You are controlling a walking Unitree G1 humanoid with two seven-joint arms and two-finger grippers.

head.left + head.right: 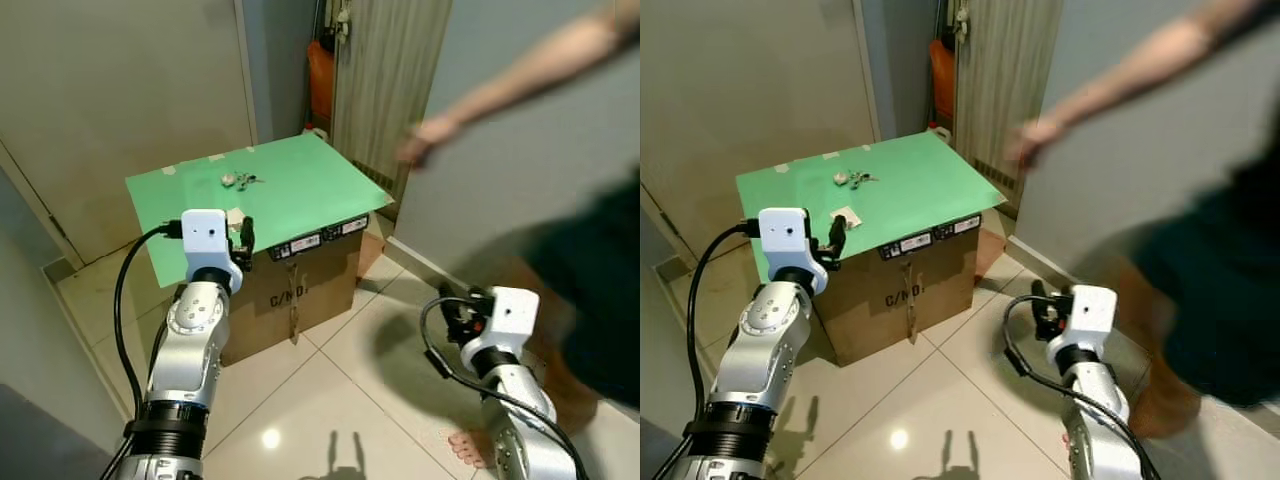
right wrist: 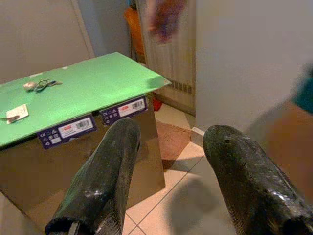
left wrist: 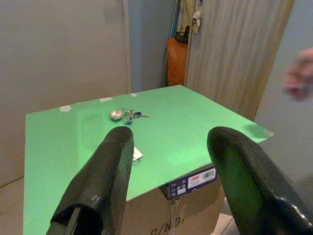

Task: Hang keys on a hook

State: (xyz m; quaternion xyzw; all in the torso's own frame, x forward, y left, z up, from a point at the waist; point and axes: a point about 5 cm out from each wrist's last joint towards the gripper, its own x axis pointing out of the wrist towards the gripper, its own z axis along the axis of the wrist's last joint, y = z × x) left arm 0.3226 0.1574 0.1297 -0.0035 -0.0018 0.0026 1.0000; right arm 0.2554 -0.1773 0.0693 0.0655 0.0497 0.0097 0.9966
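Keys lie in one bunch on the green sheet that covers a cardboard box, toward the sheet's far part. In the left wrist view the bunch sits well beyond the fingertips, at about 12 o'clock from the left-hand finger, and nothing lies between the two fingers, which stand wide apart. The bunch's long axis runs roughly 9 to 3 o'clock in that view, a pale rounded fob at the 9 o'clock end and the key blades pointing toward 3 o'clock.

The left gripper is raised at the near edge of the sheet, at about 6 o'clock from the keys, holding nothing. One small white card lies on the sheet between this gripper and the keys.

The right gripper is raised over the tiled floor, at 4 o'clock from the box, its two fingers spread apart and empty; there the keys appear far off at 10 o'clock.

A person stands at 3 o'clock, one blurred hand reaching out over the box's far right corner.
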